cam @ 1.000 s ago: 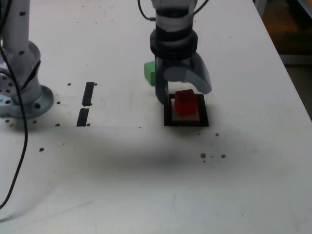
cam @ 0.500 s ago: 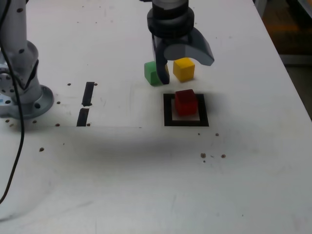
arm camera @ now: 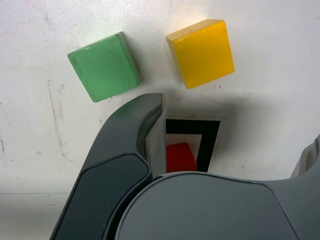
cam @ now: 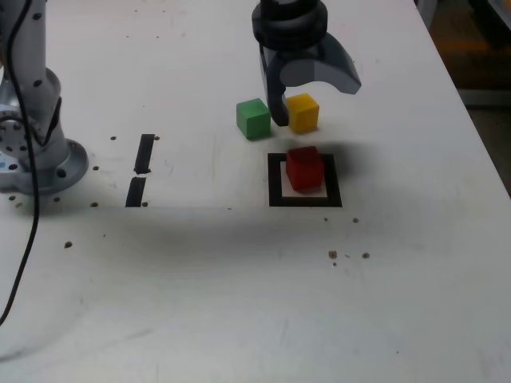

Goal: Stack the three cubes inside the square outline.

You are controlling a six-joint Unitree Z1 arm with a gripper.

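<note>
Matt painted cubes (arm camera: pixel 202 51) — probably wood — beside smooth grey plastic claw (arm camera: pixel 235 165).

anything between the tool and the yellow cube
Nothing visible. The open tool hangs just above the yellow cube; the green cube sits apart on the exterior view's left, off that path.

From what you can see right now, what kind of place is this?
Probably a robot test bench in a lab or workshop: a plain white table marked with black tape strips and a taped square, small coloured blocks laid out, and a second robot base bolted at the exterior view's left.
</note>
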